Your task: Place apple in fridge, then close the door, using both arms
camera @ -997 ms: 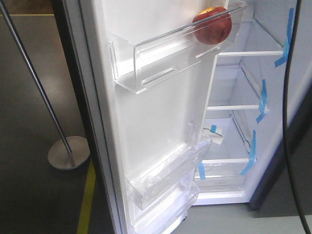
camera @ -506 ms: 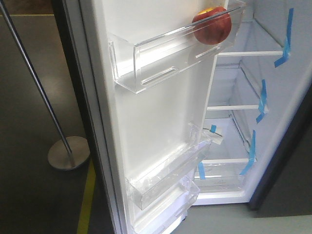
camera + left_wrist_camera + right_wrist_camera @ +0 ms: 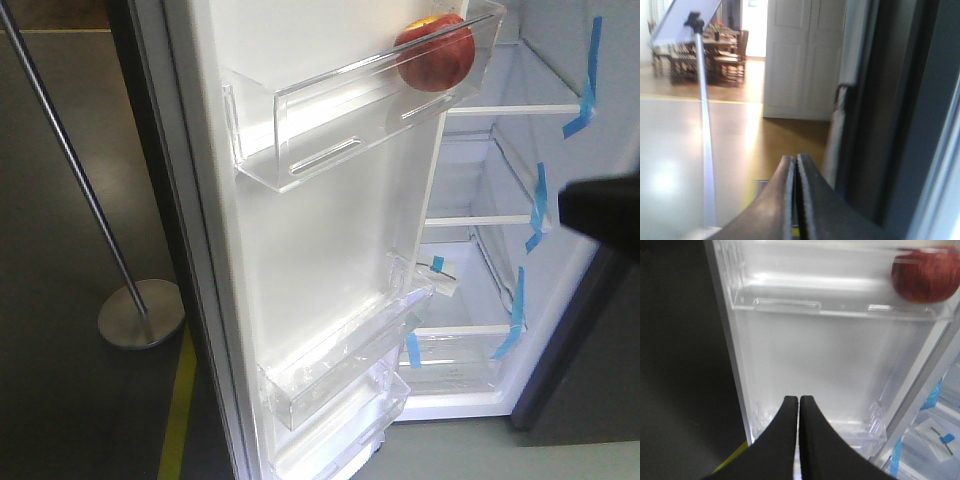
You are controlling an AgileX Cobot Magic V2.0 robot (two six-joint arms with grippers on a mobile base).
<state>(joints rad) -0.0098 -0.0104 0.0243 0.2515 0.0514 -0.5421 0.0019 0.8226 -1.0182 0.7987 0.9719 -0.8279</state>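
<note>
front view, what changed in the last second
A dark blurred shape, probably part of an arm, has come in from the right edge, across the fridge interior; the thin dark cable seen a second ago is gone. Nothing was taken or let go. The apple stays in the upper door bin and the door stays open.
</note>
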